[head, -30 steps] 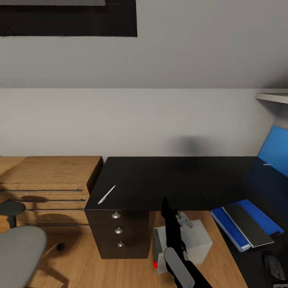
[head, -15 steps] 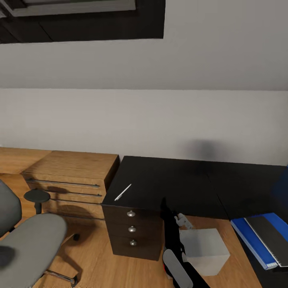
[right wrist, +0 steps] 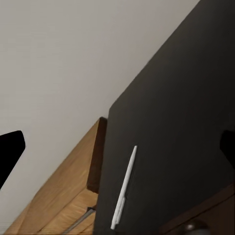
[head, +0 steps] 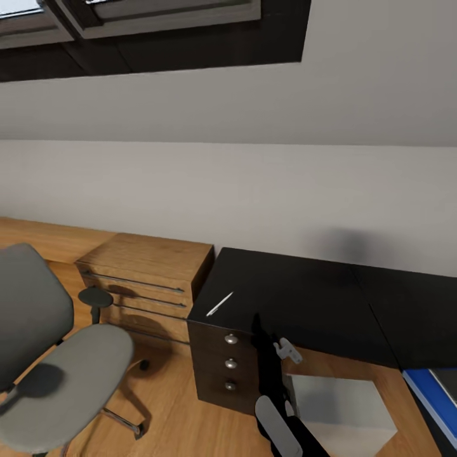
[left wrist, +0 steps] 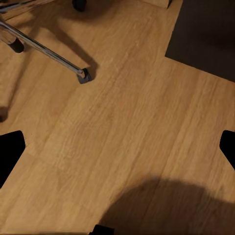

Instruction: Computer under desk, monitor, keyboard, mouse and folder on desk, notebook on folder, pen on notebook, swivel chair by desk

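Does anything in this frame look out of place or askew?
The pen lies alone and diagonal near the desk top's corner above the drawer unit, apart from the blue folder at the far end. The swivel chair stands off from the desk, beyond the wooden dresser. Nothing is spilled or damaged.

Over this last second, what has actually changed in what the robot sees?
Only the camera swung left: the swivel chair came into view, and the folder slid to the right edge. The pen lies as before on the desk, the computer beneath it. Nothing was grasped or released.
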Tool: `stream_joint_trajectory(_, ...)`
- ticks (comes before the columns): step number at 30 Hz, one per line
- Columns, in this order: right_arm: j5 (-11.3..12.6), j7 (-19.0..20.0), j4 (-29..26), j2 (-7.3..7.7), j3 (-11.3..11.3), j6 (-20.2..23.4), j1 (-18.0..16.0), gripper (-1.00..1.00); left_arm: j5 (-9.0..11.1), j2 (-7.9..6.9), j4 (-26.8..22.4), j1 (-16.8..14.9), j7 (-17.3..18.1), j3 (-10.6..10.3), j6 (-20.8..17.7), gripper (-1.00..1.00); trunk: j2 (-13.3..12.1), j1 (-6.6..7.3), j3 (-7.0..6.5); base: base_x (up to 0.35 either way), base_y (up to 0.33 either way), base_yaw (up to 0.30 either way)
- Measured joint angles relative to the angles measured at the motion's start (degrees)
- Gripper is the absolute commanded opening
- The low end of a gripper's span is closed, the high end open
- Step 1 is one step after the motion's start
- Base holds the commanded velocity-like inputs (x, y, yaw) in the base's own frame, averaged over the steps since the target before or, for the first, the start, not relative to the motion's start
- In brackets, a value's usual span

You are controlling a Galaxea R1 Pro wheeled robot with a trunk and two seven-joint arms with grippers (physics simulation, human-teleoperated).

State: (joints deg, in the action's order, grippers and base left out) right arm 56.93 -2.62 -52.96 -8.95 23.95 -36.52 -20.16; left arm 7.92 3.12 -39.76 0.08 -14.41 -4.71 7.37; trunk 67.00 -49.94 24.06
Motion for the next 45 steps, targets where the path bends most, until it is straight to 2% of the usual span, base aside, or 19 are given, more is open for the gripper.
stream_joint_trajectory(8, -0.81, -0.01, 0.11, -0.2, 0.0, -0.02, 0.0, 1.0, 0.0, 0.0, 0.0, 0.0, 0.01, 0.0, 0.04, 1.0, 0.0, 0.0, -0.2, 0.0, 0.0, 0.271)
stream_joint_trajectory(45, -0.9, -0.02, 0.6, -0.13, -0.05, -0.02, 0.0, 1.0, 0.0, 0.01, 0.0, 0.0, 0.01, 0.0, 0.0, 1.0, 0.0, 0.0, -1.05, 0.0, 0.0, 0.268)
